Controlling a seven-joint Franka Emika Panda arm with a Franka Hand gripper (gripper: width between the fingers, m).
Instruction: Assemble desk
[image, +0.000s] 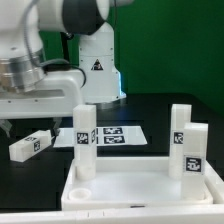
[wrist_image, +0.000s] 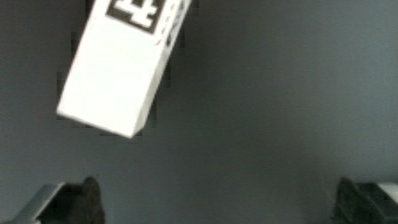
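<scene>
Gripper (wrist_image: 214, 205) jaws are spread wide and empty, hovering above the loose leg (image: 30, 146) that lies flat on the table, beside the marker board (image: 112, 135). Three legs are already standing in the tabletop panel (image: 140, 190). The jaws should be centred across the leg's narrow sides before being closed.

White tagged leg (wrist_image: 118, 70) beyond wide-open gripper (wrist_image: 214, 205)

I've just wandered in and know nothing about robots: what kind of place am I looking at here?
Most likely a robotics lab test bench. A white robot arm stands over a black table, a marker board of printed tags lies flat on it, and a toy desk is partly assembled.
</scene>
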